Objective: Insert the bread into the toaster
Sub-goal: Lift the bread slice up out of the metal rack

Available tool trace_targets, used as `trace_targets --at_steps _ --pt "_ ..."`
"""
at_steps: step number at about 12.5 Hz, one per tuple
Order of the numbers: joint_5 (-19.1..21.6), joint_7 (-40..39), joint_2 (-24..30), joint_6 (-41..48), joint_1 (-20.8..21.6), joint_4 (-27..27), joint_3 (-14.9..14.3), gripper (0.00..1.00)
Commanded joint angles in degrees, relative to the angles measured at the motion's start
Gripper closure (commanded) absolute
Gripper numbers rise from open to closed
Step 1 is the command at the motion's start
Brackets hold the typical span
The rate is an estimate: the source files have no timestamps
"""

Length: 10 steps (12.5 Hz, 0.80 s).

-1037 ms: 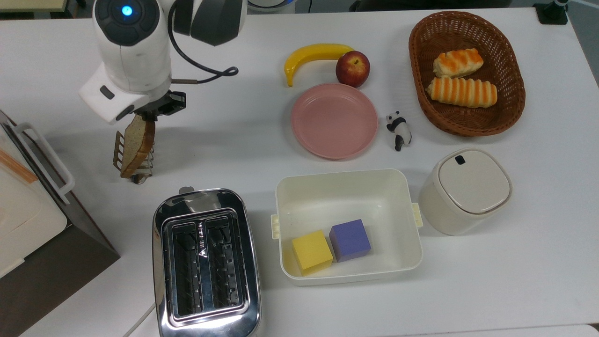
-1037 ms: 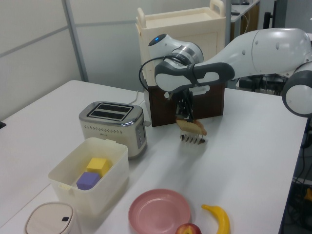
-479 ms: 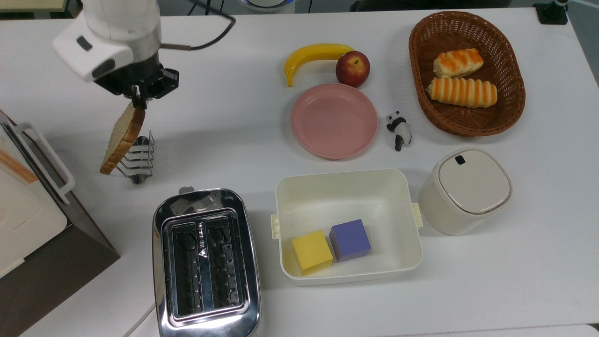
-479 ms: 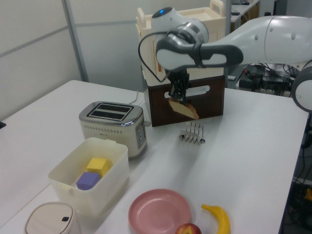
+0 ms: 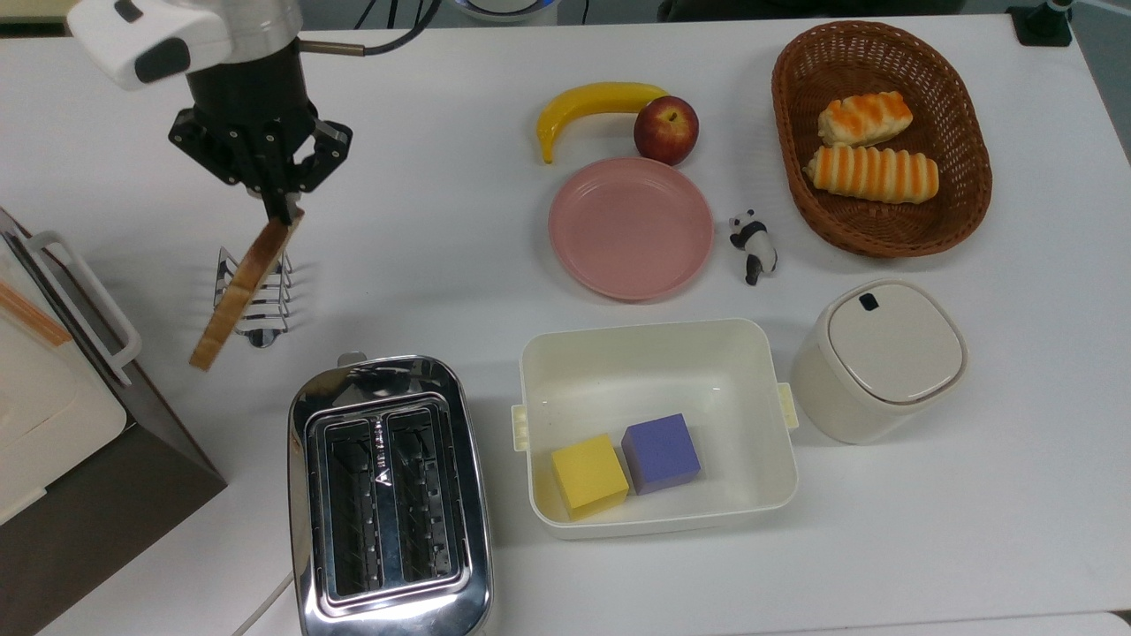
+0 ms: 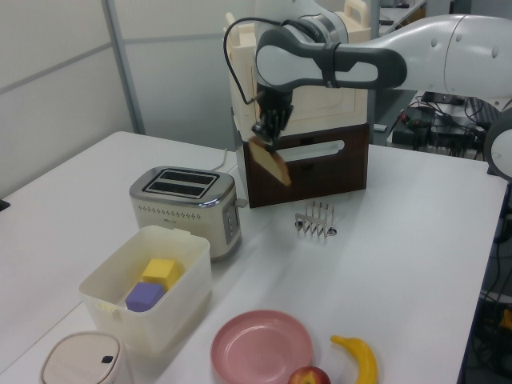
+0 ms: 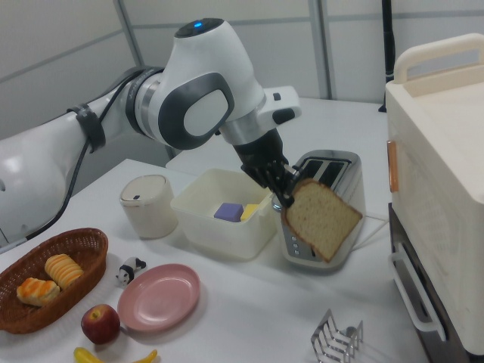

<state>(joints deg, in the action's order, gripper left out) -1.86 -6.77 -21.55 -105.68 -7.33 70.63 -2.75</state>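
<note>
Top view shows your gripper (image 5: 284, 212) has lifted the bread slice (image 5: 243, 291) clear of the toast rack (image 5: 256, 305), pinching its upper corner. The slice hangs tilted below the fingers; the chrome toaster (image 5: 389, 499) sits beyond it, so carry it there next.

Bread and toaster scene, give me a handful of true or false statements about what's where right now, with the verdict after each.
1. The end effector grips the bread by one edge, in the air. True.
2. The bread sits in a slot of the toaster. False: both slots look empty and the slice hangs clear of the toaster.
3. The wire toast rack stands on the table with no slice in it. True.
4. The cream tub holds a red cube and a green cube. False: a yellow cube and a purple cube.
5. The apple lies on the pink plate. False: it sits on the table beside the plate, next to the banana.
</note>
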Motion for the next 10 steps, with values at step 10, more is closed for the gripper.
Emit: trace_targets --at_steps 10 --pt "18.3 0.6 -0.2 -27.3 0.4 1.8 2.0 1.0"
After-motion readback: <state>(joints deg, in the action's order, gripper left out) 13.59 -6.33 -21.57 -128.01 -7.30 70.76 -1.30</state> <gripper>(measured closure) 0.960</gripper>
